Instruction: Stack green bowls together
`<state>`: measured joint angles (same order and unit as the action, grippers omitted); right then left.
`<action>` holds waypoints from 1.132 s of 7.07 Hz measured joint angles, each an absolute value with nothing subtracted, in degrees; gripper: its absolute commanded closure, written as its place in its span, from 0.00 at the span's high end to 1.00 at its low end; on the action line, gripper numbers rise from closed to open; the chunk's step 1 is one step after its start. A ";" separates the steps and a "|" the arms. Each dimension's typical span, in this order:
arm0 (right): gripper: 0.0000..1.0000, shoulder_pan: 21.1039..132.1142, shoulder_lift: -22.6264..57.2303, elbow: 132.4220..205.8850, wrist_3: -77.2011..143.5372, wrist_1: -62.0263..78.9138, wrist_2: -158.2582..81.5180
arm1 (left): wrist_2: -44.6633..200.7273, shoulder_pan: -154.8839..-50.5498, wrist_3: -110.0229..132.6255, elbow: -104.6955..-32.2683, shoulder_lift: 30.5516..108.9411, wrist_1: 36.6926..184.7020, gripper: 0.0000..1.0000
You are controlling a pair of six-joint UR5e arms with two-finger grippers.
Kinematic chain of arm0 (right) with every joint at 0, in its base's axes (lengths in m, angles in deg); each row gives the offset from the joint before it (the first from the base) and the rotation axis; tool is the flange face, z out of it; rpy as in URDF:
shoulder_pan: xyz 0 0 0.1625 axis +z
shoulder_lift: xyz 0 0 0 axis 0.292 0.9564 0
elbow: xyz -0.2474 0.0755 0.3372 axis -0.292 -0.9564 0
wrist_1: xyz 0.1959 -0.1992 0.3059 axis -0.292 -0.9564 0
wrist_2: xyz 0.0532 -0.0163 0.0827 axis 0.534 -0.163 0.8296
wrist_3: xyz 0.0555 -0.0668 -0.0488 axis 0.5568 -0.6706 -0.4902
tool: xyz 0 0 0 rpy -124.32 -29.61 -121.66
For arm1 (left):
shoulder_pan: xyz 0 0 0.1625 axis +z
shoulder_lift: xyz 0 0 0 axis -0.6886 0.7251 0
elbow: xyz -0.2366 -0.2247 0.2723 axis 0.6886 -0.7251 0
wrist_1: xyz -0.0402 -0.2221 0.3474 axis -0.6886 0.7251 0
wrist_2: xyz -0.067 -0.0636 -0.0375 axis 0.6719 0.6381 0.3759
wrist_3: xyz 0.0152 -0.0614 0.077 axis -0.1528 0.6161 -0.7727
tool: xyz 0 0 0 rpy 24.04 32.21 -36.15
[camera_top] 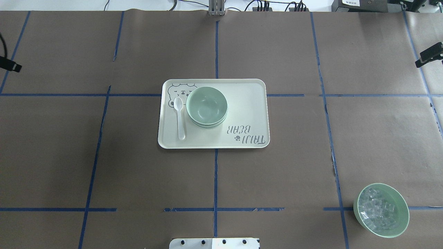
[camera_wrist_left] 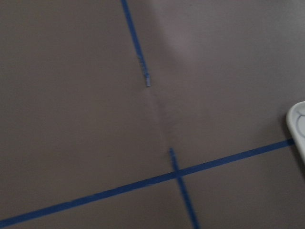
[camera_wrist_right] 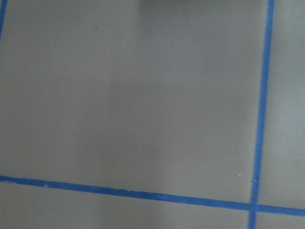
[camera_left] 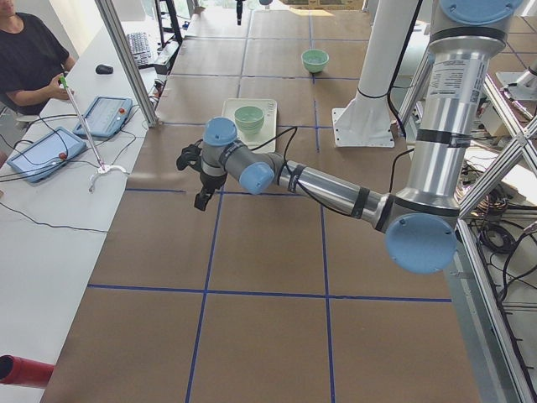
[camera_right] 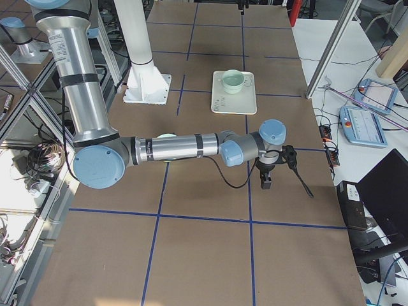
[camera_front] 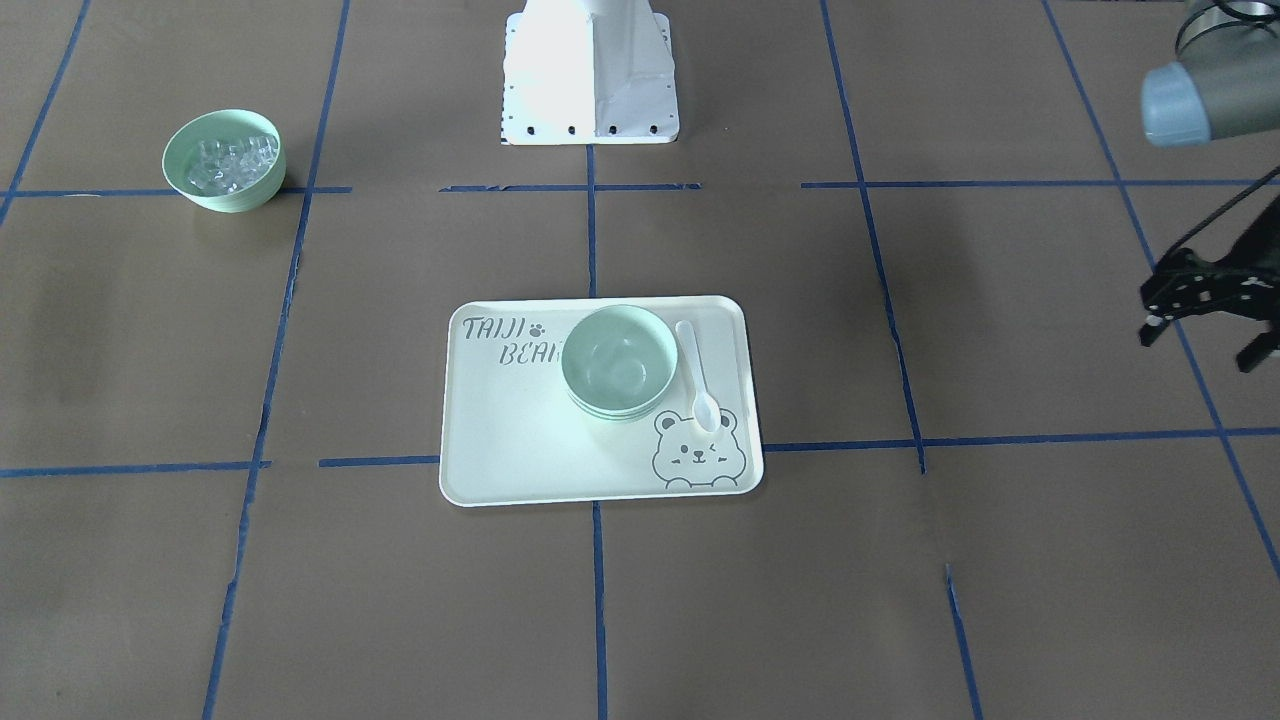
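The green bowls (camera_front: pixel 618 360) sit nested in one stack on the pale bear-print tray (camera_front: pixel 520 440), with lower rims showing under the top bowl. The stack also shows in the overhead view (camera_top: pixel 207 106). My left gripper (camera_front: pixel 1200 345) hangs open and empty over bare table, well off the tray toward my left. Only part of my right gripper (camera_top: pixel 429 55) shows at the overhead view's right edge, far from the tray, and it is open. Both wrist views show only brown table and blue tape, plus a tray corner (camera_wrist_left: pixel 298 126) in the left one.
A white spoon (camera_front: pixel 697 375) lies on the tray beside the stack. A like green bowl with clear cubes (camera_top: pixel 381 210) stands near my right front corner. The white robot base (camera_front: pixel 590 70) is behind the tray. An operator (camera_left: pixel 29 50) sits at the side desk.
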<state>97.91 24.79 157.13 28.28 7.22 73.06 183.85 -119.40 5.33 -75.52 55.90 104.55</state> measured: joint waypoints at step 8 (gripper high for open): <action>1.00 105.41 18.90 155.39 2.79 -18.22 72.40 | 189.36 -133.46 -11.88 -66.95 53.16 88.48 1.00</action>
<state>105.41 18.90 155.39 2.79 -18.22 72.40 189.36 -133.46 -11.88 -66.95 53.16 88.48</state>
